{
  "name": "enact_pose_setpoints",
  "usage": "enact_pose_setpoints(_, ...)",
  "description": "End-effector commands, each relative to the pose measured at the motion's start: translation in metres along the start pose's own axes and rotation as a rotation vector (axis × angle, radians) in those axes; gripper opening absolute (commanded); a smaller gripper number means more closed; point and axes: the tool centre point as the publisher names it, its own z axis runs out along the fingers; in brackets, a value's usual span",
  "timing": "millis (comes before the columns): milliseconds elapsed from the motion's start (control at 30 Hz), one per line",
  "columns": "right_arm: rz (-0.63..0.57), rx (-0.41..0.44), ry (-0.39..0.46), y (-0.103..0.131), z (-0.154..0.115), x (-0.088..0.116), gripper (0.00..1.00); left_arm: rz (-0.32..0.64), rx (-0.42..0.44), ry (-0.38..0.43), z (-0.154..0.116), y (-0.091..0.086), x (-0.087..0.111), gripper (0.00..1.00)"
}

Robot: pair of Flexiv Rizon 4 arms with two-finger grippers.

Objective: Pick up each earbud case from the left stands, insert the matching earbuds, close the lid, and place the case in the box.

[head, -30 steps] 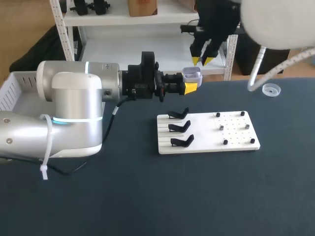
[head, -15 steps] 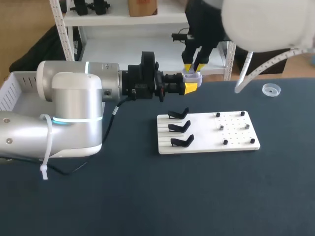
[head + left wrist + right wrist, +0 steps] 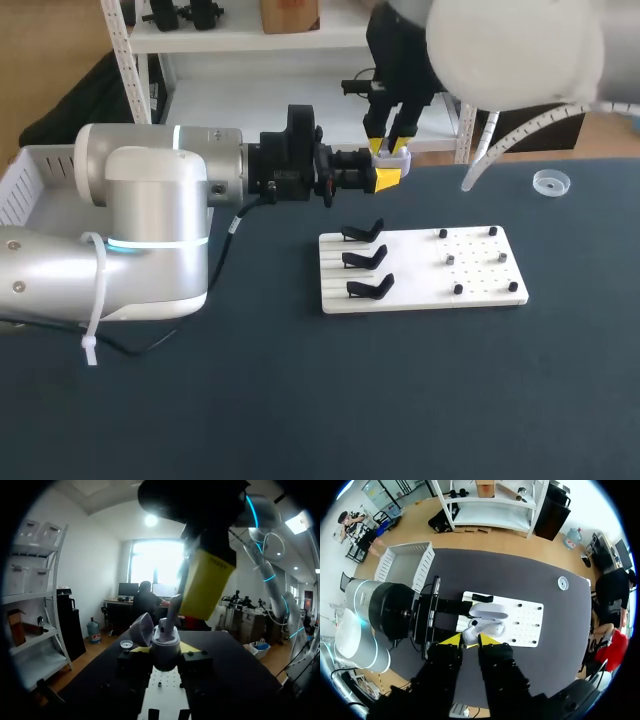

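Note:
My left gripper (image 3: 388, 174) reaches in from the left, level above the table, and is shut on a pale lavender earbud case (image 3: 393, 157) with its lid open. From my left wrist the case (image 3: 165, 644) sits between my yellow tips, lid (image 3: 143, 628) tipped aside. My right gripper (image 3: 388, 146) hangs straight over the case, shut on a white earbud (image 3: 470, 633) whose end meets the case's opening (image 3: 489, 628). Its yellow finger (image 3: 205, 582) looms just above the case in the left wrist view.
A white board (image 3: 420, 268) lies below the case, with three bare black stands (image 3: 365, 260) on its left half and small pegs (image 3: 470, 260) on its right. A white basket (image 3: 25, 180) stands at the far left. A small clear dish (image 3: 551, 182) lies at the back right.
My right gripper has swung left and come down from beside the case to right over its opening. The left arm and the case have stayed put.

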Motion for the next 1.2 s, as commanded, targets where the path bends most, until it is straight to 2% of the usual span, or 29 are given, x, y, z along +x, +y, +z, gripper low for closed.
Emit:
enact_pose_setpoints(33, 0.005, 0.004, 0.004, -0.002, 0.0033, -0.0039, 0.0, 0.001, -0.006, -0.003, 0.0005, -0.0014, 0.0007, 0.0)
enact_pose_setpoints(1200, 0.009, 0.019, 0.023, -0.0016, 0.0127, -0.003, 0.0, 0.001, -0.006, -0.003, 0.0005, -0.0014, 0.0007, 0.0)
